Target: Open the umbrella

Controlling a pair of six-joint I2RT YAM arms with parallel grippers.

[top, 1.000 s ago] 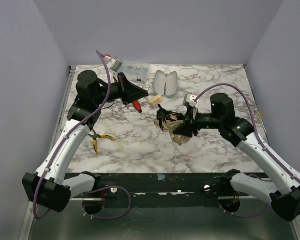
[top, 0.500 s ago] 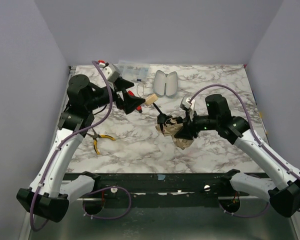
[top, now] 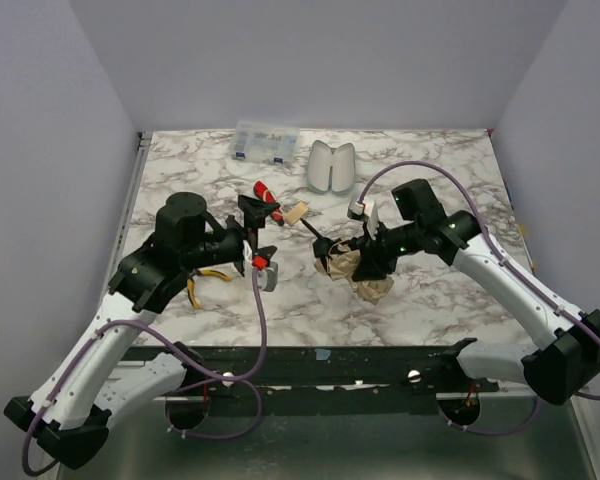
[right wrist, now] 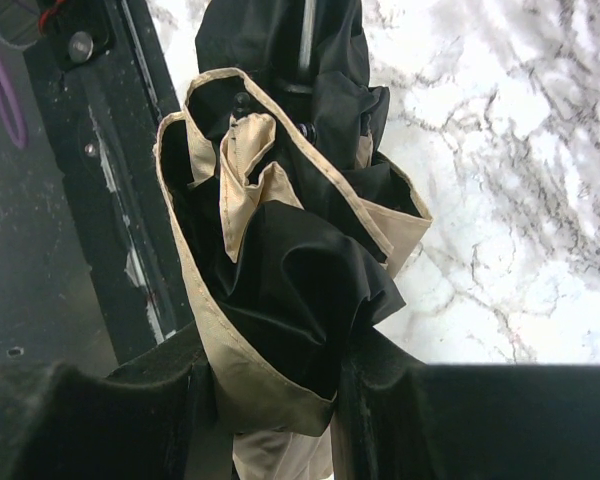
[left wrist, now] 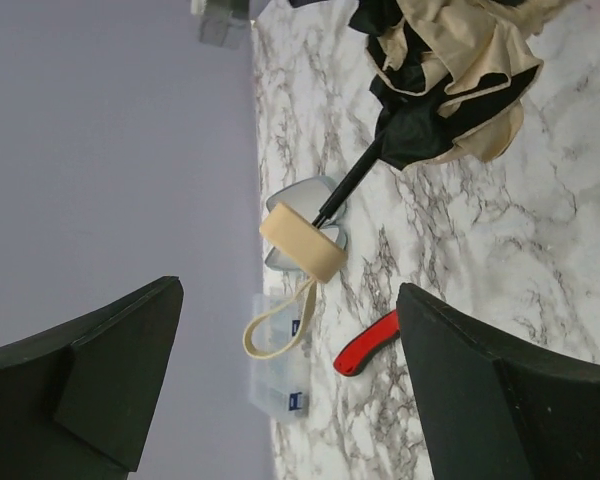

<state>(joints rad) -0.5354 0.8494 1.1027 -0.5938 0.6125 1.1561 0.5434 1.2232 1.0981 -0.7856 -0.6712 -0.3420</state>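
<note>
The umbrella is held above mid-table, its tan and black canopy (top: 358, 272) crumpled and folded. Its thin black shaft (top: 314, 228) runs back-left to the beige knob handle (top: 296, 213), which carries a strap loop (left wrist: 273, 335). My right gripper (top: 368, 258) is shut on the bunched canopy (right wrist: 280, 250), with fabric pinched between both fingers. My left gripper (top: 265, 228) stands open just left of the handle (left wrist: 302, 242), apart from it, with nothing between its fingers. A pale open glasses case lies at the back.
A red utility knife lies just behind my left gripper. Yellow-handled pliers (top: 212, 275) are partly hidden under the left arm. A clear plastic box (top: 267, 141) sits at the back edge. Grey walls close in the left, back and right sides.
My left gripper opened and drew back toward the near left. The shaft now shows extended between handle and canopy. The right gripper kept its hold on the canopy.
</note>
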